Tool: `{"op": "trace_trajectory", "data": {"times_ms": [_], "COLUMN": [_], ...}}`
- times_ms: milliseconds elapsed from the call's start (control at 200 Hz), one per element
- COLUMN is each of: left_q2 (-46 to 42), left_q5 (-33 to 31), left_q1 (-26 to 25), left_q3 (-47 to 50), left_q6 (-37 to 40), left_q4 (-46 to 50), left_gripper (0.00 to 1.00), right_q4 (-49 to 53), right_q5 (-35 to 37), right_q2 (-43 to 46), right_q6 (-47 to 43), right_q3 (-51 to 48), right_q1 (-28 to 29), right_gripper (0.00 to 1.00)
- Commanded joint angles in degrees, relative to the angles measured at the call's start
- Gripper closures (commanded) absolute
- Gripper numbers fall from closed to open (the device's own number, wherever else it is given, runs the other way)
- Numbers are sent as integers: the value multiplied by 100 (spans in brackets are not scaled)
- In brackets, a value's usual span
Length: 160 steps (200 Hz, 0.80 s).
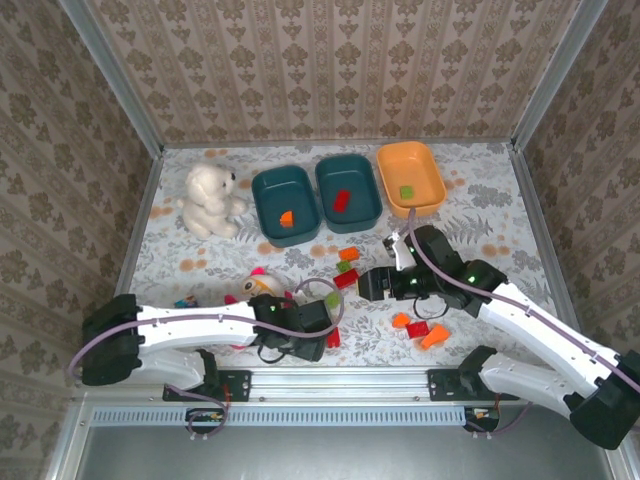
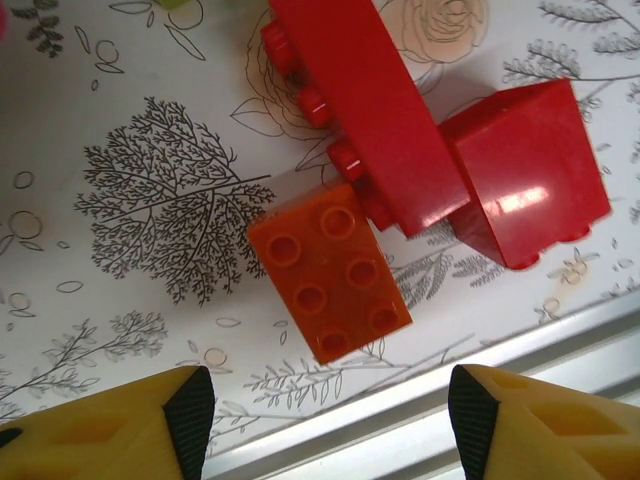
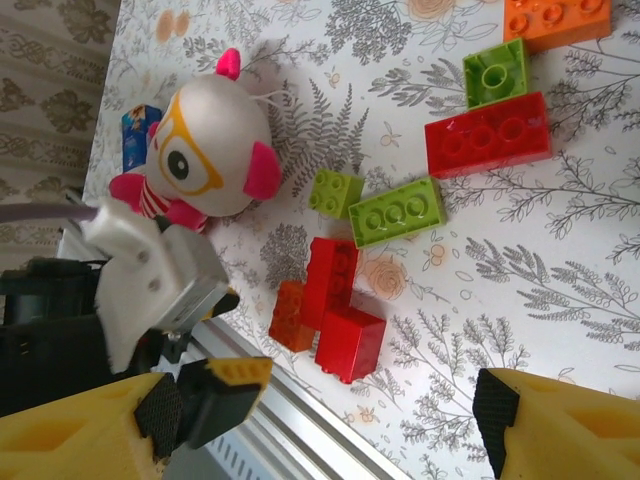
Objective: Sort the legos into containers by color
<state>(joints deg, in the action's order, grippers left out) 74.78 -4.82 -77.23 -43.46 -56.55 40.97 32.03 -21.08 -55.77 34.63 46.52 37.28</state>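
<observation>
Orange brick (image 2: 330, 280) looks like the piece to take now. It lies studs up on the table (image 2: 150, 200), just beyond the left fingers (image 2: 190, 420), which stand well apart and hold nothing. Its far corner appears to touch a long red brick (image 2: 370, 110), which leans on a red block (image 2: 525, 170).

A clean pick would bring the pads straight down onto the two long, smooth sides, gripping low, so the reds are not dragged along. The metal rail (image 2: 450, 400) nearby leaves little room on that side.

The brick likely belongs in the left teal bin (image 1: 258, 195), where an orange piece (image 1: 287, 218) lies. The middle teal bin (image 1: 322, 180) holds a red one and the orange bin (image 1: 385, 170) a green one.

The right fingers (image 3: 160, 415) gape wide and empty above the table, with a green brick (image 3: 395, 212) and the doll (image 3: 205, 150) ahead.

The bricks are hard, glossy, square-edged plastic and probably slippery. The table covering is flat and printed with leaves.
</observation>
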Motion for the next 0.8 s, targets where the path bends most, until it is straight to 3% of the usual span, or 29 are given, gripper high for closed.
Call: {"op": "trace_trajectory", "data": {"times_ms": [0, 310, 600, 795], "left_q2": [222, 905, 1212, 1181], "left_q5": [-155, -97, -213, -460], "left_q1": [-81, -94, -60, -73], "left_q3": [-39, 35, 102, -204], "left_q6": [-483, -778, -774, -759], "left_q4": [-253, -612, -792, -195], "left_gripper": [33, 34, 56, 71], "right_q4": [172, 193, 186, -45], "right_q5": [-205, -188, -408, -800], "right_q2": [162, 204, 329, 255], "right_q6": [-7, 96, 220, 272], "right_q3": [-99, -38, -100, -65], "right_q1": [8, -41, -289, -429], "right_gripper": [20, 20, 20, 22]}}
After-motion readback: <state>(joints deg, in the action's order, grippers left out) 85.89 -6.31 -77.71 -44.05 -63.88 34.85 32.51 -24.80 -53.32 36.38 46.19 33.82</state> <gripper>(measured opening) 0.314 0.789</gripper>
